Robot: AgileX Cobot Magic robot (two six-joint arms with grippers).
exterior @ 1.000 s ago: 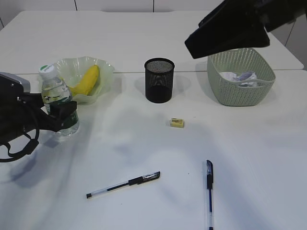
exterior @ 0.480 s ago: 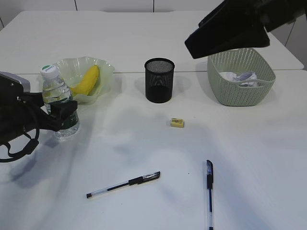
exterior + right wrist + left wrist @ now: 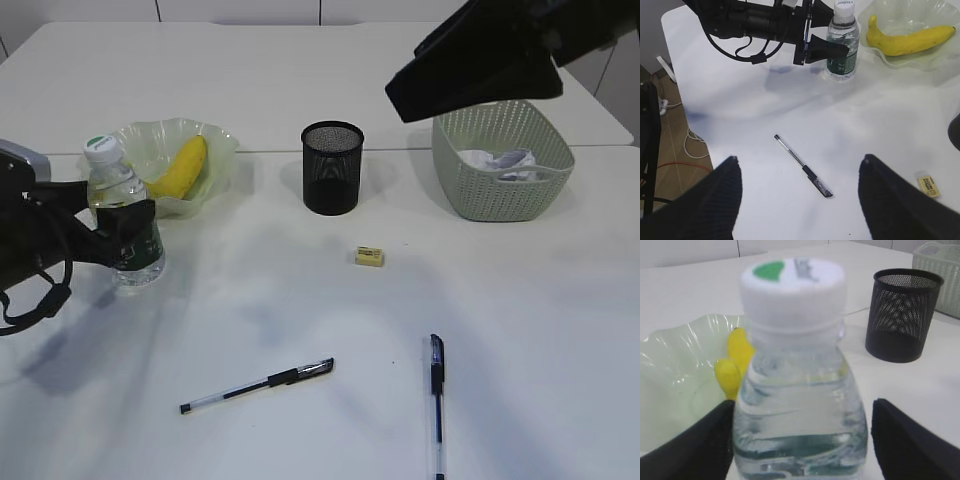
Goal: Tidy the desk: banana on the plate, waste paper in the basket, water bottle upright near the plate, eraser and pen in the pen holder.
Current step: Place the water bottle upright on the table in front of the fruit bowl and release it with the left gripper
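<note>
Since a moment ago, the left gripper has pulled back a little from the water bottle; its jaws stand spread on both sides. That bottle stands upright on the desk beside the plate holding the banana. High up, the right gripper hangs spread wide, holding nothing.

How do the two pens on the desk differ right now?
The left pen lies slanted, tip end toward the pen holder; the right pen lies nearly straight front to back. The left pen lies whole in view; the right pen runs to the bottom edge. Both lie loose on the desk, neither in the holder.
</note>
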